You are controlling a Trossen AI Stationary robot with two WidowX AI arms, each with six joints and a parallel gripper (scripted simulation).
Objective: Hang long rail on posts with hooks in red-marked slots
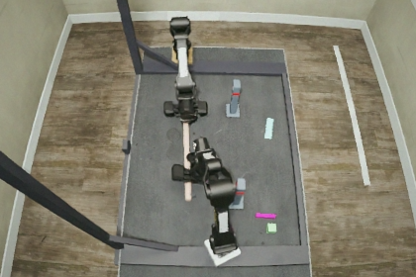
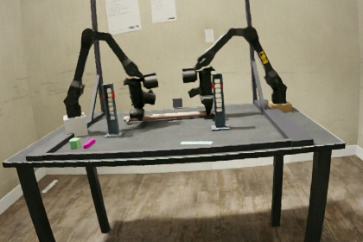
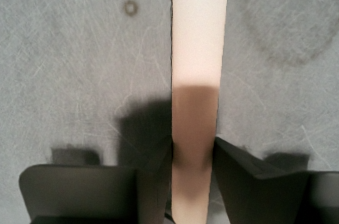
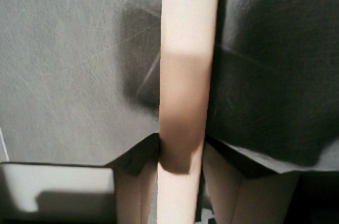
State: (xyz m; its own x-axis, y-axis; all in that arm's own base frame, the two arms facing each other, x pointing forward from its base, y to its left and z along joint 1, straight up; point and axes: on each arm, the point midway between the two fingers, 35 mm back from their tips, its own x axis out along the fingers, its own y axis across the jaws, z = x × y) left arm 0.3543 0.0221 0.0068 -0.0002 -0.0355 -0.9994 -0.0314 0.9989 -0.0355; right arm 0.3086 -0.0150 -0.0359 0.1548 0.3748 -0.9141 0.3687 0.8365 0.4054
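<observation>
The long pale-pink rail (image 1: 186, 143) (image 2: 174, 116) (image 3: 199, 45) (image 4: 187, 30) lies low along the table, beside both posts; its hooks cannot be made out. My left gripper (image 1: 185, 120) (image 2: 210, 115) (image 3: 191, 142) is shut on the rail near its far end in the top view, where the arm hides that end. My right gripper (image 1: 187, 173) (image 2: 136, 117) (image 4: 180, 140) is shut on the rail near the other end. One upright post (image 1: 235, 104) (image 2: 219, 121) stands on the left arm's side, the other post (image 1: 241, 187) (image 2: 113, 126) on the right arm's side. Both have red marks high up.
A pale cyan strip (image 1: 268, 128) (image 2: 196, 143), a magenta bar (image 1: 265, 216) (image 2: 89, 143) and a green cube (image 1: 271, 228) (image 2: 74, 143) lie on the posts' far side from the rail. Dark frame uprights (image 1: 128, 35) (image 2: 96, 52) rise at the table's edge.
</observation>
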